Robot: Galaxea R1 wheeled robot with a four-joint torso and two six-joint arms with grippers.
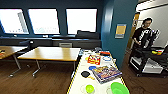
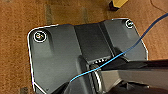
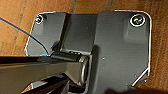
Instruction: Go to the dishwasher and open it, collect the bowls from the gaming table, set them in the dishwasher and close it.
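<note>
Bowls sit at the near end of the gaming table (image 1: 77, 85) in the head view: bright green bowl (image 1: 119, 88) at the near right corner, close to the yellow right edge; smaller pale yellow-green bowl (image 1: 89, 88) left of it, apart, nearer mid-width. White top runs away from the camera, yellow strip along both long edges.

Clutter further up the top: black round piece (image 1: 85, 74) and blue round piece (image 1: 92, 67) behind the small bowl, a colourful flat box (image 1: 106, 73) just behind the green bowl and reaching the right edge, a red-and-yellow box (image 1: 94, 59) beyond, more small items at the far end.

Left of the table: open wood floor (image 1: 45, 80), then a wooden desk (image 1: 51, 53) on thin legs, a second desk (image 1: 7, 51) at the far left, windows behind. Right: teal wall corner (image 1: 117, 32) close to the far end, narrow floor strip beside it. Past the corner a person (image 1: 143, 33) stands at a dark control rig (image 1: 150, 61), partly blocking that side.

Left wrist view: robot's dark plate over brown floor, blue cable (image 2: 130, 47) across it, a yellow table leg (image 2: 117, 3) at the picture edge. Fingers: cannot tell.

Right wrist view: dark plate, wood floor around it, thin blue cable (image 3: 22, 31). Fingers: cannot tell.
</note>
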